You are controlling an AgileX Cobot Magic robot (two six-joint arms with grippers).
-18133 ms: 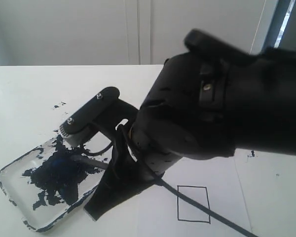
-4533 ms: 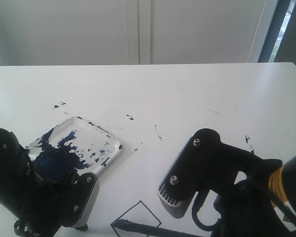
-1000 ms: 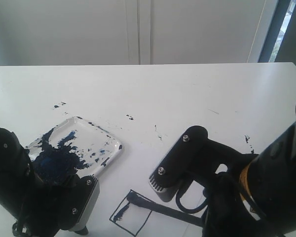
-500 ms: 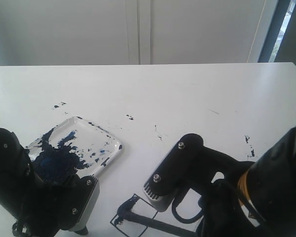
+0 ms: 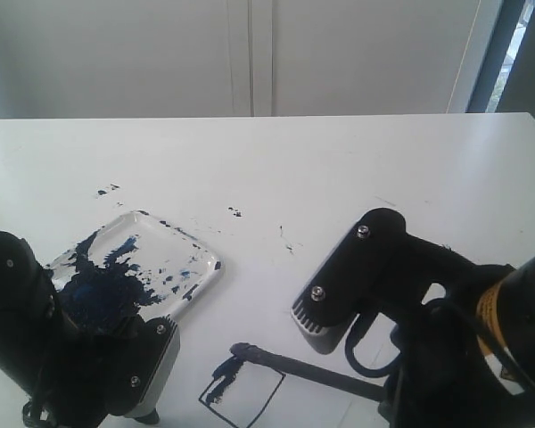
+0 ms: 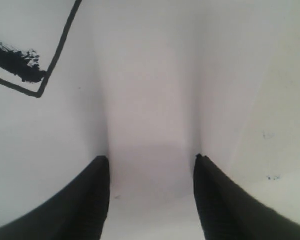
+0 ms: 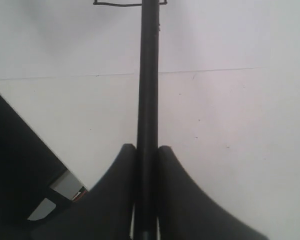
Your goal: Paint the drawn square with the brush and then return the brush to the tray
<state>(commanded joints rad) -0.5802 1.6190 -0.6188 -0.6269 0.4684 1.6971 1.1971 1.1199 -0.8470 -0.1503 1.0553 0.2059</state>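
The right arm point(image 5: 392, 276) reaches in low from the near right corner of the counter point(image 5: 339, 169), its wrist angled down toward the near edge. The right fingers point(image 7: 115, 195) are closed on the brush point(image 5: 312, 370), pinching the black handle between them so that it runs straight out ahead of the wrist. The dark tip sits at the far corner of the drawn square point(image 5: 245, 394), which lies on white paper point(image 7: 230, 35) at the near edge of the counter; whether the tip touches the sheet I cannot tell. Inside the square, a dark blue stroke runs along one side and the remainder is white. The left arm point(image 5: 36, 348) is bent low at the near left corner, and the left fingers point(image 6: 90, 200) are spread apart with nothing between them, above bare white surface just beside the square. The tray point(image 5: 216, 265) sits toward the left edge of the counter, its near end hidden behind the left arm. It holds only smears and blotches of dark blue-black paint, thickest toward the covered end.
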